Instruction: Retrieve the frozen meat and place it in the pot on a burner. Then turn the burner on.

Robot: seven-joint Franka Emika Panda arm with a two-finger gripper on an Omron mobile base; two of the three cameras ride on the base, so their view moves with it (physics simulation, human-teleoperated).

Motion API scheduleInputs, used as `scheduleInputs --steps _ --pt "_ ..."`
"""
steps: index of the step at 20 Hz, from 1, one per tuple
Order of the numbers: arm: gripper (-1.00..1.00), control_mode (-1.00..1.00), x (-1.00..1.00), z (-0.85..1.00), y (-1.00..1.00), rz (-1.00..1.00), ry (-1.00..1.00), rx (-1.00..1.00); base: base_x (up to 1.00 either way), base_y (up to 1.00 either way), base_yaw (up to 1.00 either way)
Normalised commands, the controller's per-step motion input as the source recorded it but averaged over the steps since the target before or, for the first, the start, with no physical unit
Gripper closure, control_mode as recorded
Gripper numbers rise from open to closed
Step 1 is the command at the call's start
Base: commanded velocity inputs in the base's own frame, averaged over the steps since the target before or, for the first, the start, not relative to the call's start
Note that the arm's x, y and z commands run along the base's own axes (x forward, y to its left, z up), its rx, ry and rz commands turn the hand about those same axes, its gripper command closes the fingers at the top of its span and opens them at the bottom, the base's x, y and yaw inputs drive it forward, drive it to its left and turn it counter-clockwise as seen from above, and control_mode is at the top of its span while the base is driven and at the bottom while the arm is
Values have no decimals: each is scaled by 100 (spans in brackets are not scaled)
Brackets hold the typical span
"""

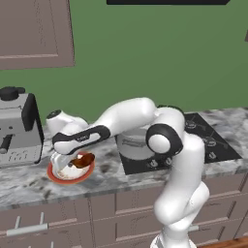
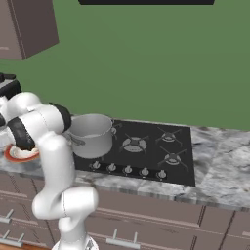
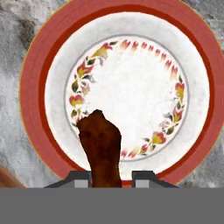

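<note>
Meat gripped over the plate, pot waiting on the burner

The marbled surface [image 1: 29,181] carries the stove, where the pot [image 2: 91,134] already sits on a near-left burner, likely so the meat can go straight in. The plate [image 3: 35,78] lies left of it beside the coffee machine [image 1: 17,127]. The claw [image 3: 111,178] is closed on the frozen meat [image 3: 101,144], above the plate. The hand view shows that grip; the right base view shows the pot's open mouth and knobs.
</note>
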Motion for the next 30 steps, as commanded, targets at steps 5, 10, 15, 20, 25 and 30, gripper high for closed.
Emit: scheduleInputs --steps 5,10,15,20,25,30 --pt "100 -100 -55 69 -44 0 -3 6 0 0 0" --pt "100 -100 -66 67 -65 -1 -5 8 0 0 0" --pt "100 -100 -50 60 -85 0 -6 13 0 0 0" --pt "100 -100 -15 51 -100 -9 -5 14 0 0 0" --pt "100 -100 3 43 -100 -30 -5 10 0 0 0" --pt "100 -100 41 -1 -96 -28 0 11 0 0 0"
